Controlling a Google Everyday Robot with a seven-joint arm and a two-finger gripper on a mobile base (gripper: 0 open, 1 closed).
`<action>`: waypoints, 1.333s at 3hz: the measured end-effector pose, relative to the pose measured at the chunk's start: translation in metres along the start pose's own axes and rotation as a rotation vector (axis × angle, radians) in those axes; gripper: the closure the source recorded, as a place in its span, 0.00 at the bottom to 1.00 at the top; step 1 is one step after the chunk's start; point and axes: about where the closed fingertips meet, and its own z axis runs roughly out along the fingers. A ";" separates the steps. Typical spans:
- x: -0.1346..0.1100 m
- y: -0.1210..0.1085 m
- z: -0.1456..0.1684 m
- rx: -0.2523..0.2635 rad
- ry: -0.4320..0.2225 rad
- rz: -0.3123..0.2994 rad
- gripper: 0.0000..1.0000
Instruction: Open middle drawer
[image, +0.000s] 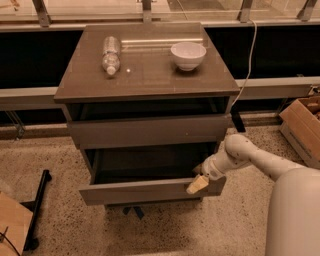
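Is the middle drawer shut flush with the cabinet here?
No: the middle drawer is pulled out, its dark inside showing, with the gripper at the right end of its front's top edge.

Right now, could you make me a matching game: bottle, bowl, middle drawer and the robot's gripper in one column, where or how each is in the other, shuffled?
1 bottle
2 bowl
3 middle drawer
4 gripper

A at the right end of the middle drawer's front
B lying on its side, left on the cabinet top
C pulled out, dark inside showing
D upright, right on the cabinet top

Pairs: 1-B, 2-D, 3-C, 4-A.
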 end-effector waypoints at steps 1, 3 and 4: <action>0.009 0.010 0.004 -0.048 0.056 -0.007 0.00; 0.031 0.036 -0.002 -0.101 0.097 0.030 0.00; 0.044 0.062 -0.007 -0.154 0.090 0.040 0.00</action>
